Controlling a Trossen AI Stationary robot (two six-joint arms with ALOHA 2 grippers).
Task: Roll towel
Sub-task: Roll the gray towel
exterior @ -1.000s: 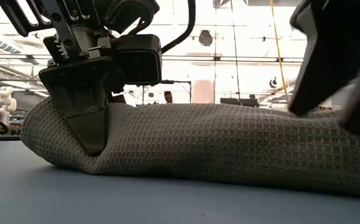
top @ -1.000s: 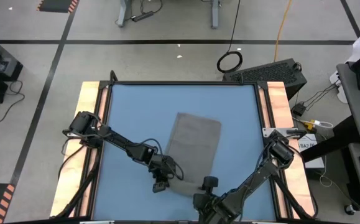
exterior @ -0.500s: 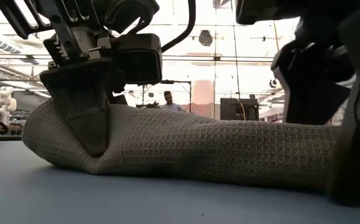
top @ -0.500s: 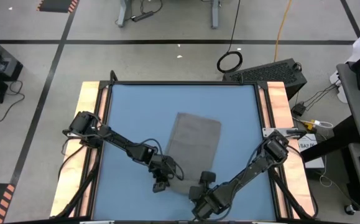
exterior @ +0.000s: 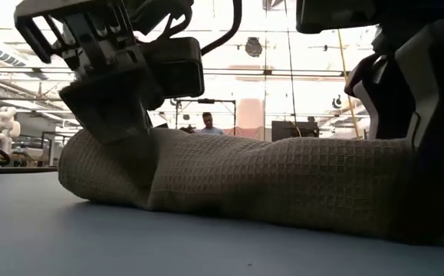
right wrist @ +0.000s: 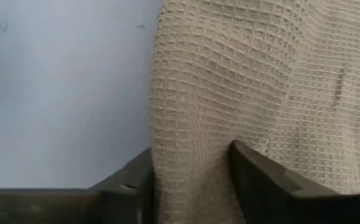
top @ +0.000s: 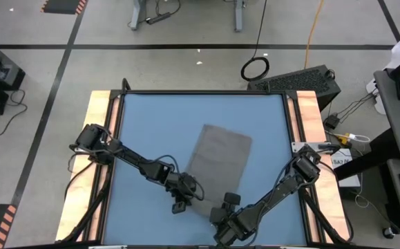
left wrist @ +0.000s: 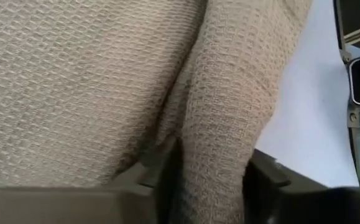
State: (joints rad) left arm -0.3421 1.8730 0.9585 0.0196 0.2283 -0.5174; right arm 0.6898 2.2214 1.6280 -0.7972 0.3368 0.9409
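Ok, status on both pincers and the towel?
Left pincer and right pincer each straddle a fold at the towel's near edge. Far part flat. Nothing obstructing.

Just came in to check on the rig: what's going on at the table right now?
Two dark robot arms are working on a grey waffle-weave fabric towel on the blue tabletop. The left end effector and the right end effector each have a fold of the towel's near, bunched-up end between their fingers. The far part of the towel lies flat, so the roll has barely begun.

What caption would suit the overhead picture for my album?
Two robot arms work the near rolled edge of a grey towel on a blue table, left gripper and right gripper side by side.
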